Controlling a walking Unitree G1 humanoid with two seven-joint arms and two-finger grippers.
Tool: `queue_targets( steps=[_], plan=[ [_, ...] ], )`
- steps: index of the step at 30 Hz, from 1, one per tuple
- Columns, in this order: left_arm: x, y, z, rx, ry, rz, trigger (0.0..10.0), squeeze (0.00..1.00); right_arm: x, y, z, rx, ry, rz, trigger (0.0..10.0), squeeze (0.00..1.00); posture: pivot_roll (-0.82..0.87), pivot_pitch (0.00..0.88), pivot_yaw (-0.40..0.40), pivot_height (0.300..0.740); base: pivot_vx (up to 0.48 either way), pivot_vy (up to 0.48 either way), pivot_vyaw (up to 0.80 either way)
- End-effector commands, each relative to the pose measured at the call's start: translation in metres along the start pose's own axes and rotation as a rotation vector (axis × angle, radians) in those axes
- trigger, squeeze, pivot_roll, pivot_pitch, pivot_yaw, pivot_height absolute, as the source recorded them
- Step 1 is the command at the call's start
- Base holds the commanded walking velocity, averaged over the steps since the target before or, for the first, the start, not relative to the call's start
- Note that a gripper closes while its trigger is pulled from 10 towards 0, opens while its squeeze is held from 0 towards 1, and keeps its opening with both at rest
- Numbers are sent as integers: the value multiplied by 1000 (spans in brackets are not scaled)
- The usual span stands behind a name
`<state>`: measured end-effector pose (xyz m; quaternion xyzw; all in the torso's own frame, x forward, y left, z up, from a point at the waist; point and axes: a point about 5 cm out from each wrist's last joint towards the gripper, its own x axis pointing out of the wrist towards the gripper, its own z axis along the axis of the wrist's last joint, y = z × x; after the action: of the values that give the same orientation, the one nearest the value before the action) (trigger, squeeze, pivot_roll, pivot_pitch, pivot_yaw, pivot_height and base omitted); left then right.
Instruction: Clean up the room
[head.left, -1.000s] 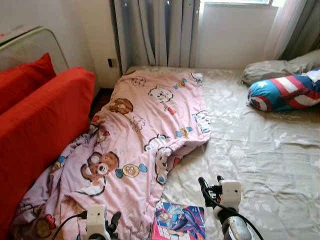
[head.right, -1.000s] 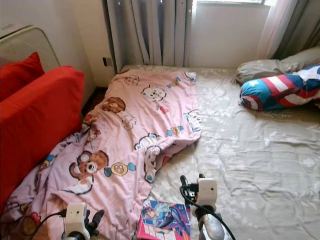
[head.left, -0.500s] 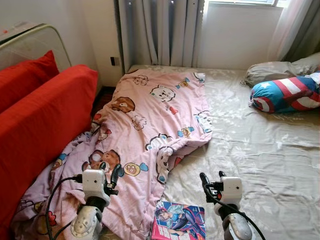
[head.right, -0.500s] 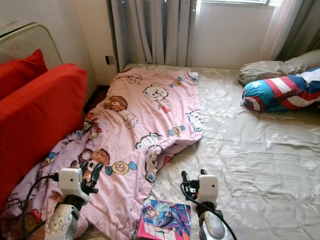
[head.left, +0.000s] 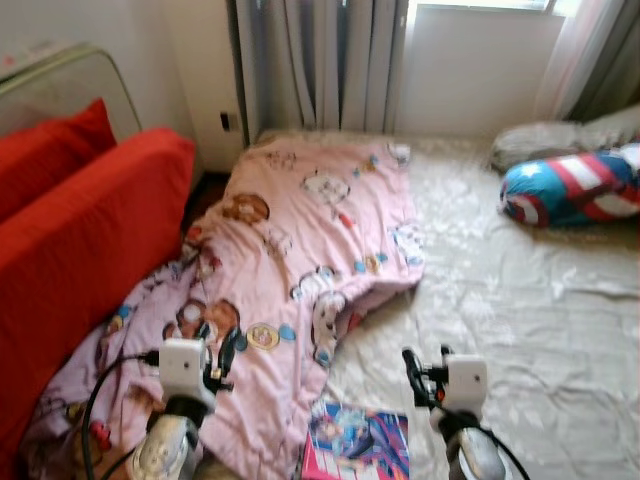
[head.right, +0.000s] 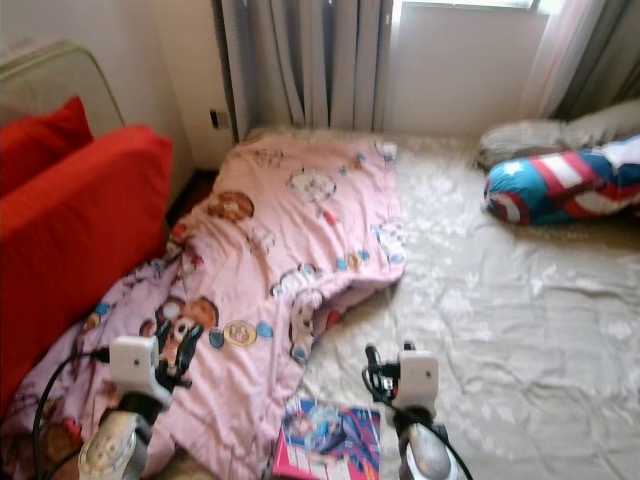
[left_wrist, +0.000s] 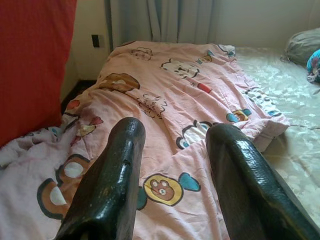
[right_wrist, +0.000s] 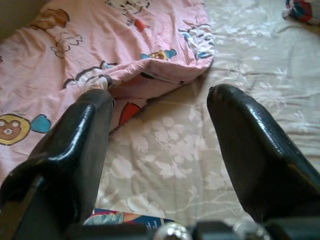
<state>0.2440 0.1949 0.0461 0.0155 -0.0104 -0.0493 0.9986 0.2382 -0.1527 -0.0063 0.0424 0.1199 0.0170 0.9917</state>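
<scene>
The left gripper (head.left: 218, 343) hangs with its jaws wide apart and nothing between them, poised over the near part of a pink cartoon-print blanket (head.left: 300, 250). In the left wrist view its two black fingers (left_wrist: 107, 185) frame a stretch of that blanket printed with bears and sweets. The right gripper (head.left: 423, 365) also has its jaws spread wide and empty; it sits over the pale floral bed sheet (head.left: 520, 310), just beside the blanket's folded-over edge. The right wrist view looks past its fingers (right_wrist: 255, 150) at that edge lying on the sheet, with a corner of a colourful book (right_wrist: 127, 218) showing near the wrist.

The book (head.left: 360, 443) lies flat on the bed between the two grippers, its left side touching the blanket's hem. The blanket runs from the near left, where it bunches against a red sofa (head.left: 85, 250), up the left half of the bed toward grey curtains (head.left: 320, 60). A red cushion (head.left: 50, 155) leans on the sofa's back. At the far right of the bed rest a blue, red and white star-patterned pillow (head.left: 570, 190) and, behind it, a grey pillow (head.left: 550, 140). The head views are slightly blurred.
</scene>
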Motion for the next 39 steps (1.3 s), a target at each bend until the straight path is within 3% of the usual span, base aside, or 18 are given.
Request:
queue_targets(
  steps=[1,5,17,25,39],
  plan=[
    [3,-1,1,-2,9,-9,10000,0,-1,0,-2,1,17,-14,10000,0,-16,0,0,735,0,0,0],
    [3,-5,7,-2,26,-24,10000,0,-6,1,-4,-2,8,-3,10000,0,-6,9,12,716,0,0,0],
    [-2,-2,7,0,46,-10,10000,0,-2,7,-4,-9,33,8,10000,0,11,16,3,716,0,0,0],
    [0,-4,8,-7,51,-6,10000,0,1,8,0,-10,23,23,10000,0,10,16,-5,672,0,0,0],
    [-2,-11,5,-24,63,-9,10000,0,-1,5,0,-29,18,51,10000,0,4,17,-12,672,0,0,0]
  ],
)
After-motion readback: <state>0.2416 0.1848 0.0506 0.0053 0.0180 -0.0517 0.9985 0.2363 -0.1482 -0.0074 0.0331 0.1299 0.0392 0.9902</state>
